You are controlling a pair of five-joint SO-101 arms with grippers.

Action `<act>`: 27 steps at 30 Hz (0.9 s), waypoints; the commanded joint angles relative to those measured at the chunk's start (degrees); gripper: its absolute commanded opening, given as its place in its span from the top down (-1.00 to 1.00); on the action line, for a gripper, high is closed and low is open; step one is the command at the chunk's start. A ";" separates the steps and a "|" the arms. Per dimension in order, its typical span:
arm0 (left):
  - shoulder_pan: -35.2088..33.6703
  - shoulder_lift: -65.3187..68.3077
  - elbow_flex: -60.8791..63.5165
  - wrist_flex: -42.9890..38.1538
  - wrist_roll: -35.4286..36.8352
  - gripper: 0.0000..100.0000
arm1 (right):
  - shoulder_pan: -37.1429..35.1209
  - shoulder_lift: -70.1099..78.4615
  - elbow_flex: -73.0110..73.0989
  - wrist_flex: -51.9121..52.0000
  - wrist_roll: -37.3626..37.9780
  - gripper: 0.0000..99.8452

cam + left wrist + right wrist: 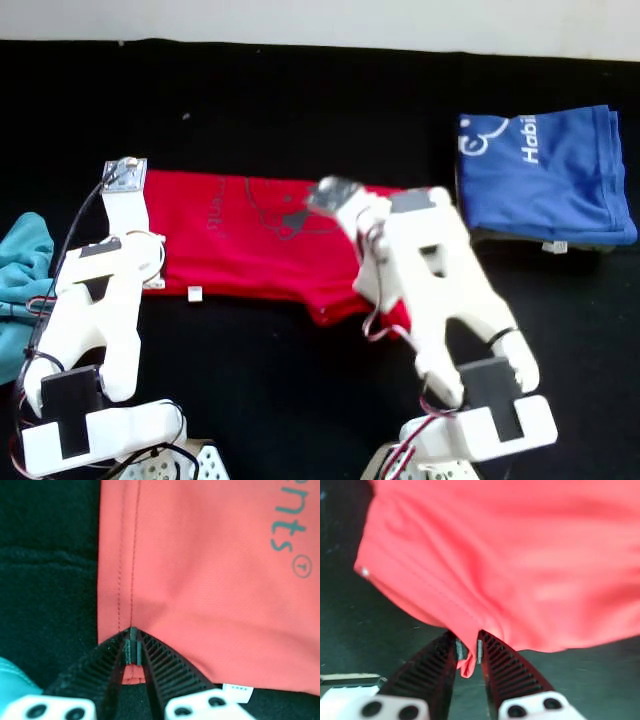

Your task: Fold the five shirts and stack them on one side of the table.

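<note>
Left wrist view has the left gripper [133,650] clamped on the stitched hem of the red shirt [210,580], close to a corner. A white tag [237,692] pokes out along the neighbouring edge, and a scrap of the teal shirt [10,675] lies off to one side. Right wrist view has the right gripper [468,652] pinched together on a bunched fold at another edge of that shirt, the cloth rumpled there. Only the high view gives the whole layout: the red shirt lies spread across the middle of the black table [300,90], print side up, with one arm at its left edge and the other over its right part. The crumpled teal shirt is at the table's left edge. A folded blue shirt [540,170] rests at the far right on a darker folded piece, well apart from the red one. A pale wall [300,18] runs behind the far edge. Bare black surface stretches behind the red shirt to that edge, and in front of it between the arm bases.
</note>
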 commanded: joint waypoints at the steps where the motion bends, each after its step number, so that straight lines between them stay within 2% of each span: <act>1: 0.40 0.40 -0.22 -1.14 0.18 0.98 | 2.33 5.85 -12.79 2.77 1.49 0.99; 9: 0.40 0.40 -0.22 -1.14 0.18 0.98 | 2.15 27.47 -39.96 5.14 1.32 0.97; 13: 0.40 0.40 -0.22 -1.14 0.18 0.98 | 2.51 37.14 -51.38 9.45 0.97 0.73; 15: 0.40 0.40 -0.22 -1.14 0.18 0.98 | 3.30 40.04 -57.01 10.68 -1.49 0.63; 22: 0.40 0.40 -0.22 -1.14 0.18 0.98 | 7.34 42.42 -73.01 12.70 -14.24 0.62; 27: 0.40 0.40 -0.22 -1.14 0.18 0.98 | 7.52 42.33 -81.71 21.05 -14.95 0.62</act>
